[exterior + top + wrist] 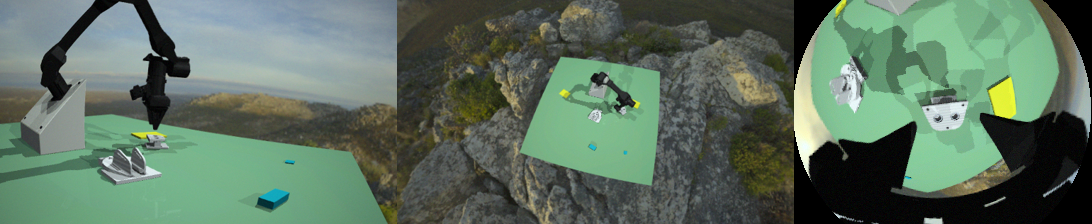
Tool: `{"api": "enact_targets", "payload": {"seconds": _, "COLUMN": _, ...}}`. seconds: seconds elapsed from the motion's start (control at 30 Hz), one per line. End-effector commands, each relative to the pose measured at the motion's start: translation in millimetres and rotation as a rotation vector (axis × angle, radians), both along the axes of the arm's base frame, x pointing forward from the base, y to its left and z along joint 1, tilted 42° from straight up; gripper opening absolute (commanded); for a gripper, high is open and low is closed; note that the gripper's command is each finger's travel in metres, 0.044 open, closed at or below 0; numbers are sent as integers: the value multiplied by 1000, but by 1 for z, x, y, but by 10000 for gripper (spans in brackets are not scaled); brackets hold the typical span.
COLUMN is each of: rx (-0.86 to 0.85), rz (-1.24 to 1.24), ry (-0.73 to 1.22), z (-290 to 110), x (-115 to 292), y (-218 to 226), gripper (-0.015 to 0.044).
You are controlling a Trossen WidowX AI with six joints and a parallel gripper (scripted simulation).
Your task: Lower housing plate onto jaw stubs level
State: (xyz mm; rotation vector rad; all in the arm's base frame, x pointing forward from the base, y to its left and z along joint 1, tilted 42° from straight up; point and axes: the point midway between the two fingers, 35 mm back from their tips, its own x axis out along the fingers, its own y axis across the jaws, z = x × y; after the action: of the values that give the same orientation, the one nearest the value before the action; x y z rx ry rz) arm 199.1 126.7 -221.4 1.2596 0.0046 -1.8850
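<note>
The light grey housing plate [622,111] [156,137] [946,108], with two large round holes, lies on a small stand [161,146]. My gripper [155,127] [948,120] is open and empty. It points down above the plate, which shows between the fingers in the wrist view, with a gap below the fingertips in the exterior view. The jaw assembly [595,115] [846,88] stands apart from the stand. Its flat base [150,174] carries two upright, curved jaws [122,162] [139,161]. Its pins and stubs are too small to make out.
A yellow patch [636,104] [139,135] [1002,98] lies beside the stand, another yellow patch [564,93] across the green table [556,142]. A larger blue block [592,147] [273,199] and a small blue piece [625,152] [290,161] lie toward the far edge from the arm's grey base [597,93] [65,127].
</note>
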Motion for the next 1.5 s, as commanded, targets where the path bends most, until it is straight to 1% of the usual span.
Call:
{"api": "enact_targets", "payload": {"seconds": 0.0, "rx": -2, "rz": 5, "ry": 0, "z": 0, "x": 0, "y": -1, "gripper": 440}}
{"api": "enact_targets", "payload": {"seconds": 1.17, "rx": 0, "rz": 0, "ry": 0, "z": 0, "x": 0, "y": 0, "gripper": 440}}
{"api": "enact_targets", "payload": {"seconds": 1.47, "rx": -1, "rz": 1, "ry": 0, "z": -11, "x": 0, "y": -9, "gripper": 440}}
